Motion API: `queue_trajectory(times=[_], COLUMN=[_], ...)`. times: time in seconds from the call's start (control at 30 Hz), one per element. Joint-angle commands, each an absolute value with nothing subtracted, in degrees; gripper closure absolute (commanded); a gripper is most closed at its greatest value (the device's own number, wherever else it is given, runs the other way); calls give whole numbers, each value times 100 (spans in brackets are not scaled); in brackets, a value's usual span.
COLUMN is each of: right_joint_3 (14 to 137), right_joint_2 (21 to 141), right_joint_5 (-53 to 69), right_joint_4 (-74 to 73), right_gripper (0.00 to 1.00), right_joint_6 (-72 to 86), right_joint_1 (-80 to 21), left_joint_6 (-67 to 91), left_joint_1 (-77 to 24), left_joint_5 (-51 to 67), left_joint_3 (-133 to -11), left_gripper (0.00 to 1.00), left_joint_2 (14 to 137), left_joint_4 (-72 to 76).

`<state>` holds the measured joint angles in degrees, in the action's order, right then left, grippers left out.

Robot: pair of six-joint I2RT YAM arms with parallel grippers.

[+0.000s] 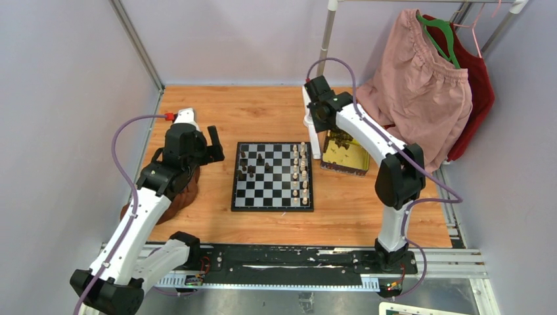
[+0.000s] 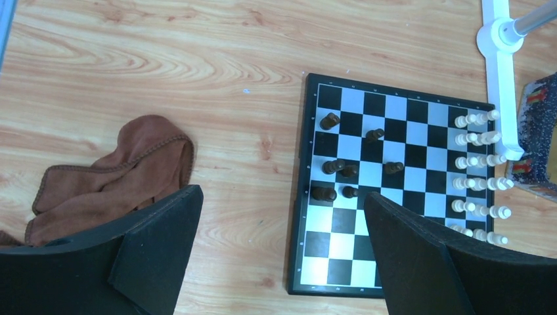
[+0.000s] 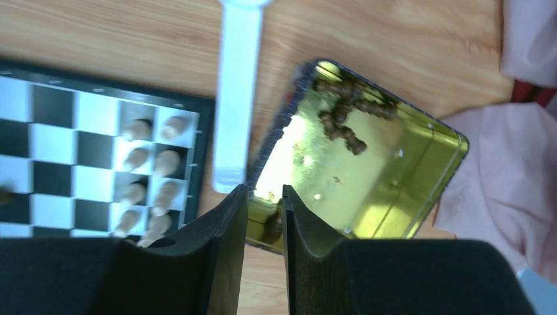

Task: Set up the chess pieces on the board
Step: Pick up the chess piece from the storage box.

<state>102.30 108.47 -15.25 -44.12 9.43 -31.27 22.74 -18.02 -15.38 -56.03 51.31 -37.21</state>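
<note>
The board (image 1: 272, 199) lies mid-table. Several dark chess pieces (image 1: 253, 164) stand scattered on its left half, and cream pieces (image 1: 299, 174) fill two columns at its right edge. More dark pieces (image 3: 341, 118) lie in a gold tray (image 3: 368, 184) right of the board. My right gripper (image 3: 265, 189) hovers over the tray's near corner, jaws a narrow gap apart, with a blurred dark piece (image 3: 272, 226) showing in that gap. My left gripper (image 2: 282, 195) hangs wide open and empty over the table beside the board's (image 2: 341, 246) left edge.
A brown cloth (image 1: 180, 197) lies crumpled on the table under the left arm. A white rack foot (image 1: 310, 125) runs between board and tray, with its pole rising behind. Pink and red clothes (image 1: 420, 92) hang at the back right. Walls close in both sides.
</note>
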Motion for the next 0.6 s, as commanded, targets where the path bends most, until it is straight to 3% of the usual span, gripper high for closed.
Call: queue_trajectory(times=[0.0,0.57], right_joint_3=[9815,9640], right_joint_2=[10700,11371], right_joint_5=[-1666,-1398], right_joint_4=[-4285,-4228], right_gripper=[71,78], right_joint_6=[1073,161], right_joint_1=[-2660,-1905], left_joint_6=[2268,2289], left_joint_1=[-1758,-1758], left_joint_5=[-1455,-1399], left_joint_3=[-5687,-5651], left_gripper=[0,0], left_joint_2=[5184,5409], left_joint_4=[-3530,-3375])
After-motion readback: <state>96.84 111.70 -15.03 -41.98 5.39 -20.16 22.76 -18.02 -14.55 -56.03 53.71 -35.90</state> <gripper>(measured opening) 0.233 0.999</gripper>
